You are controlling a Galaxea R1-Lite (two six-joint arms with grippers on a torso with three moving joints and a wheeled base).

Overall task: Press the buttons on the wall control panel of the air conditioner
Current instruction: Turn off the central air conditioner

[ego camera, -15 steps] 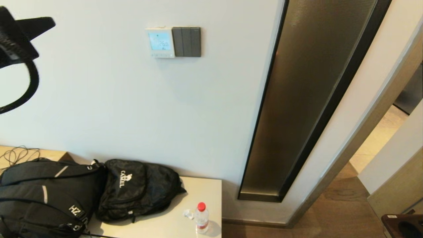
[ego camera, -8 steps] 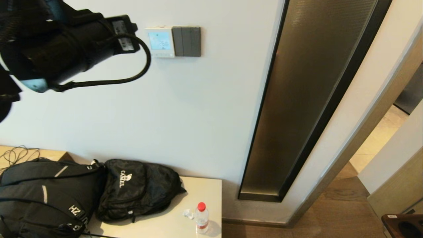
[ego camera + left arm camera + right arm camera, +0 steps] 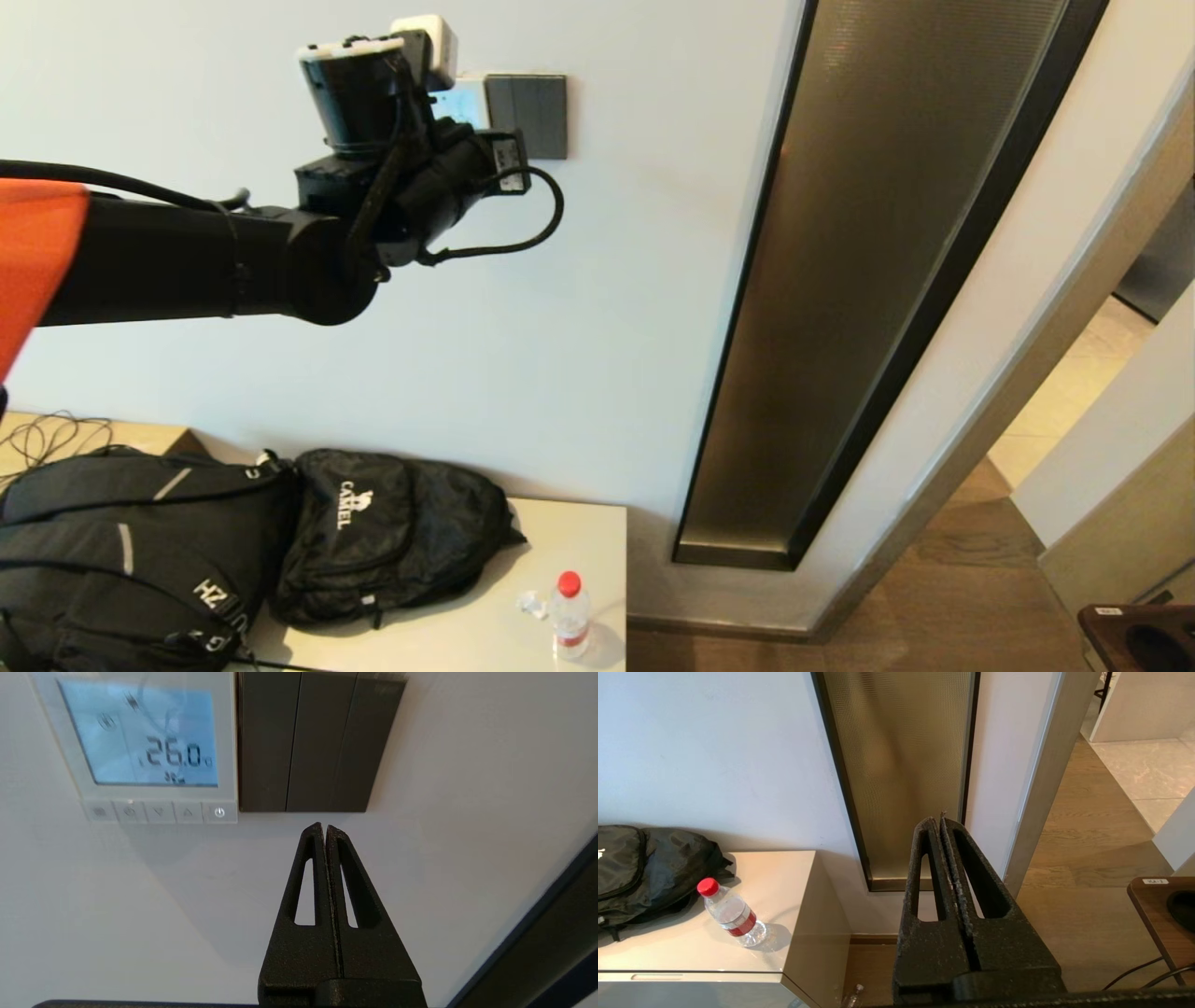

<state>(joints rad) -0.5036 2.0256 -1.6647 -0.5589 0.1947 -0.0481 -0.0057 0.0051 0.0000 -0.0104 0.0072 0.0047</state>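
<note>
Both hands closed, empty | left hand (image 3: 325,828) near control panel (image 3: 149,751), not touching

A dark grey triple light switch (image 3: 308,742) sits on the white wall (image 3: 579,308). Below, a pale cabinet (image 3: 485,635) carries two black backpacks (image 3: 121,551) (image 3: 392,532) lying side by side, and a clear water bottle (image 3: 569,616) with a red cap standing near its front corner. Thin cables (image 3: 47,434) lie on a wooden surface behind the bags. A tall ribbed glass panel (image 3: 868,261) in a dark frame ends a little above the wood floor (image 3: 952,597).
</note>
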